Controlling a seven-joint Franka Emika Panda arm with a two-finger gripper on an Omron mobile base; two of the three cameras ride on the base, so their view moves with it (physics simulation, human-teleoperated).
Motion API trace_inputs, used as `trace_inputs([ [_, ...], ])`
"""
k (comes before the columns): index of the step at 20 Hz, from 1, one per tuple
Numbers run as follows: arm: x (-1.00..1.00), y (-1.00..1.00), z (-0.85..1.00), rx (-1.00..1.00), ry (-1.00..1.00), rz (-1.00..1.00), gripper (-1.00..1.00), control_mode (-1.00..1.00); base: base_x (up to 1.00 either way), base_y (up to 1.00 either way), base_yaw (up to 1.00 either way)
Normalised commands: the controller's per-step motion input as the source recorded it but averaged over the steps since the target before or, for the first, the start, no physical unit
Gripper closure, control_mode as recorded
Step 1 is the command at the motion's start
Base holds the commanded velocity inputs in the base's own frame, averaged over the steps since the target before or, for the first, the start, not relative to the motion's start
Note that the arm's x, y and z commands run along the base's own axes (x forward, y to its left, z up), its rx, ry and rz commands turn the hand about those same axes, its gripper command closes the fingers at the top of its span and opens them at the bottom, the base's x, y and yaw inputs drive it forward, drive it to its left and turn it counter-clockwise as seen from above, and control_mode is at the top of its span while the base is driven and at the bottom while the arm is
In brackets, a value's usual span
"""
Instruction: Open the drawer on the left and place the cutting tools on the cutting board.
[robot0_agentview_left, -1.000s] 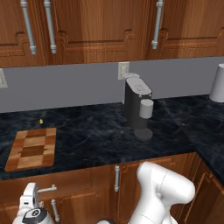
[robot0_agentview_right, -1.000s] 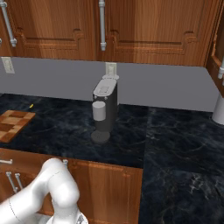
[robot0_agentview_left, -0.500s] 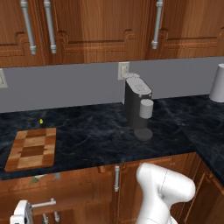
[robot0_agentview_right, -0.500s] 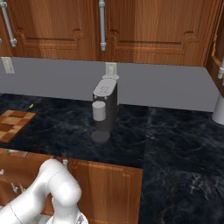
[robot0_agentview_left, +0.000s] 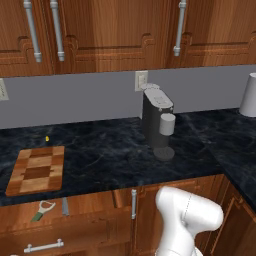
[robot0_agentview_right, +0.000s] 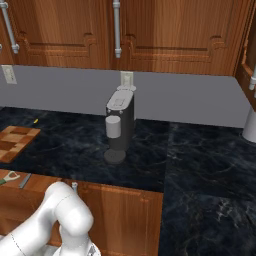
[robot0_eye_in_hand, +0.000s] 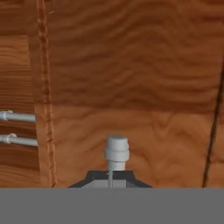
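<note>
The drawer under the counter's left part stands pulled out, its silver bar handle low on the front. Inside lie the cutting tools: a green-handled peeler and, right of it, a small grey-bladed knife. In the right base view the peeler and knife lie at the left edge. The checkered cutting board rests bare on the counter just above the drawer. In the hand view my gripper is off the silver handle, close against the wooden drawer front.
A dark coffee machine with a pale spout head stands mid-counter. A white cylinder sits at the far right. A tiny yellow item lies behind the board. Cabinet doors with vertical handles flank the drawer. My white arm rises lower right.
The drawer has slid out toward me, uncovering the peeler and knife. My gripper, seen at the lower left of the left base view before, has moved back and down past that edge.
</note>
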Motion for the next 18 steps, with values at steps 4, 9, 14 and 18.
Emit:
trace_inputs([
  [4,-0.85,0.34,-0.01,-0.03,-0.04,0.0,1.0,-1.0,0.0,0.0,0.0],
  [9,-0.11,0.02,0.53,0.01,-0.09,0.0,-1.0,-1.0,0.0,0.0,0.0],
  [14,0.0,-0.24,0.94,0.11,-0.05,-0.06,-1.0,-1.0,0.0,0.0,0.0],
  [18,-0.06,-0.54,0.85,0.2,-0.01,-0.13,-1.0,-1.0,0.0,0.0,0.0],
])
